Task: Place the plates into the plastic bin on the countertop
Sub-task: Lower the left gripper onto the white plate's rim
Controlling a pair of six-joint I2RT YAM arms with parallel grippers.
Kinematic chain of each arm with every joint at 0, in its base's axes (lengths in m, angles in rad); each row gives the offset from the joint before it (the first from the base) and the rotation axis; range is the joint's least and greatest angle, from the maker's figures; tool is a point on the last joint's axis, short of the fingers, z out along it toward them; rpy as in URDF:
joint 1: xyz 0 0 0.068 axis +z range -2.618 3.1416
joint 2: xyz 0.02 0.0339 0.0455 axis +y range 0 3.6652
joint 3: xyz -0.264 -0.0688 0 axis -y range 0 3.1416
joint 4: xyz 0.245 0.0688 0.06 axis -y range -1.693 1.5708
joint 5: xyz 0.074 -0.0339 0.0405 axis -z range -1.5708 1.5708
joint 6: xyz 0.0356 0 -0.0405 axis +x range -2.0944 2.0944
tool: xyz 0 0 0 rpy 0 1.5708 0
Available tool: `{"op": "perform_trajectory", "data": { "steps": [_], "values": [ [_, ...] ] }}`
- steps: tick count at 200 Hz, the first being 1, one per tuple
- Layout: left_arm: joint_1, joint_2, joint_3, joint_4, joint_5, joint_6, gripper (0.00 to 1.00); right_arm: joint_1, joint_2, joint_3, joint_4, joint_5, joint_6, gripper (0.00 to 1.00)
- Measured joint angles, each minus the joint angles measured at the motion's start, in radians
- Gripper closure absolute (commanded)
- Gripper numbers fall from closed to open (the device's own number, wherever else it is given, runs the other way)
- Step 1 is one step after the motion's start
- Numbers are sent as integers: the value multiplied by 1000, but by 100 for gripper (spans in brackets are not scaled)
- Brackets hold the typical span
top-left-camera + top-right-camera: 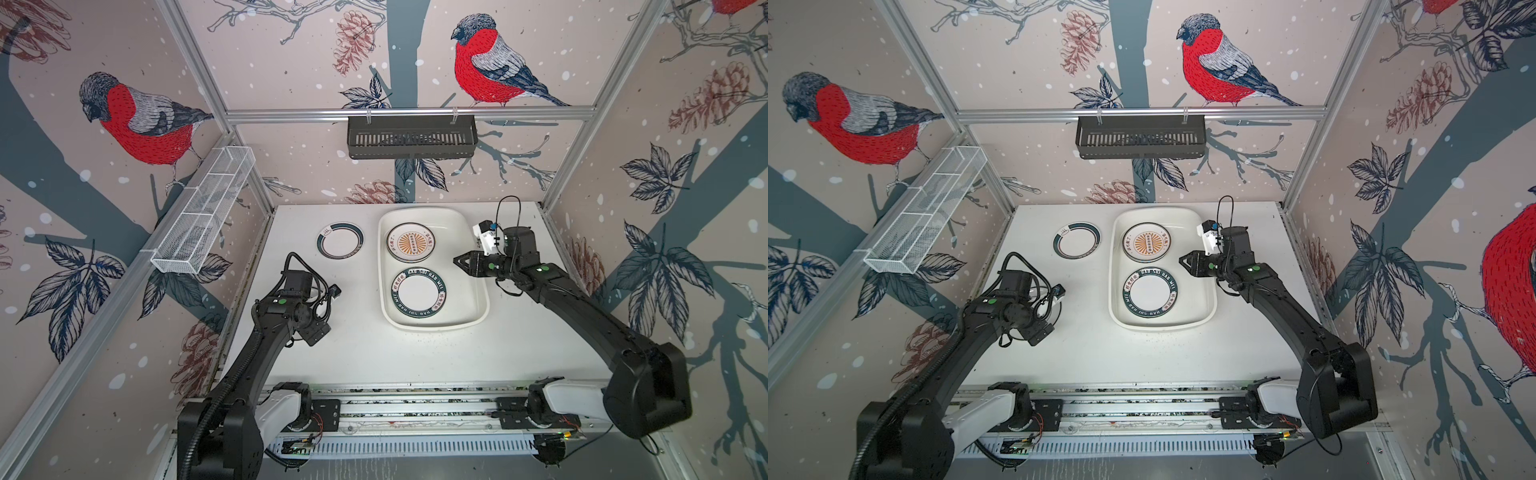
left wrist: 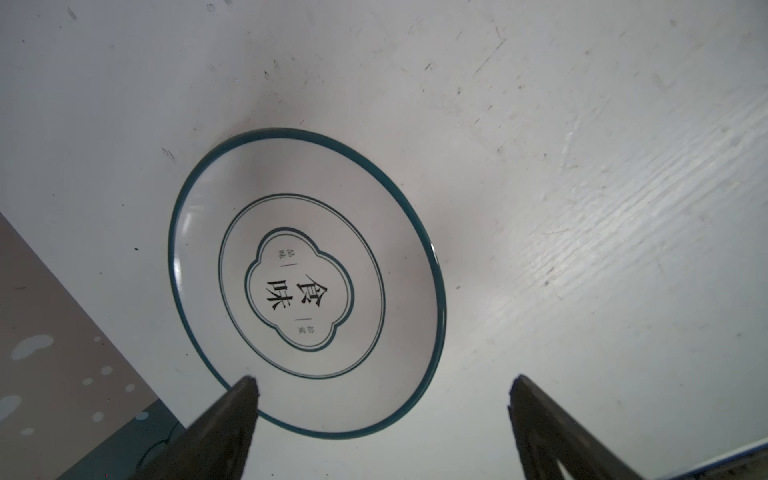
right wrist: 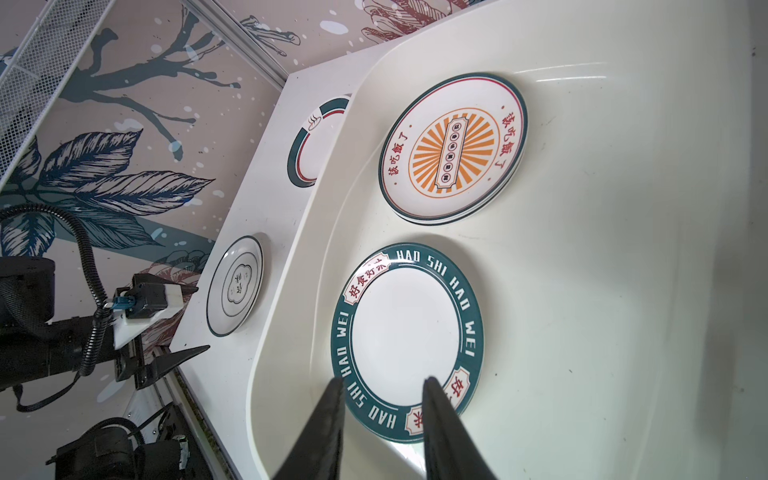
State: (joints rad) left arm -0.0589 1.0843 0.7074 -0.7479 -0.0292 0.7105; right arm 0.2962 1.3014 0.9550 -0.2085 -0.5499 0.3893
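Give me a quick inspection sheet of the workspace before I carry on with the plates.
Surface: white countertop, scuffed and speckled.
Job's things: plastic bin holds sunburst plate stack and lettered-rim plate; partial-rim plate and clover-emblem plate lie outside on the countertop.
Clutter: nothing seen.
End effectors: left end effector open, empty, at clover-emblem plate; right end effector slightly open, empty, over bin's empty right part.
Cables: left arm conduit and right arm wire loop free above the countertop.
Surroundings: black slotted rack, wire-mesh basket hang above; bird wallpaper.

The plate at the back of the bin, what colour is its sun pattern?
Orange rays on the sunburst plate, clearest in the right wrist view.
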Motion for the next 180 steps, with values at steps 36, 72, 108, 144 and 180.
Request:
{"op": "perform_trajectory", "data": {
  "steps": [36,72,108,144,180],
  "values": [
    [93,83,37,15,0,-164,6,0,-20,-6,0,0,0,66],
    [170,130,53,42,-29,-270,4,0,-34,-13,0,0,0,66],
    [222,162,69,71,-53,-336,4,-2,-38,-21,0,0,0,66],
    [263,216,77,87,-55,-364,4,-5,-38,-26,0,0,0,66],
    [330,267,92,100,-51,-374,5,-10,-39,-28,0,0,0,66]
  ]
}}
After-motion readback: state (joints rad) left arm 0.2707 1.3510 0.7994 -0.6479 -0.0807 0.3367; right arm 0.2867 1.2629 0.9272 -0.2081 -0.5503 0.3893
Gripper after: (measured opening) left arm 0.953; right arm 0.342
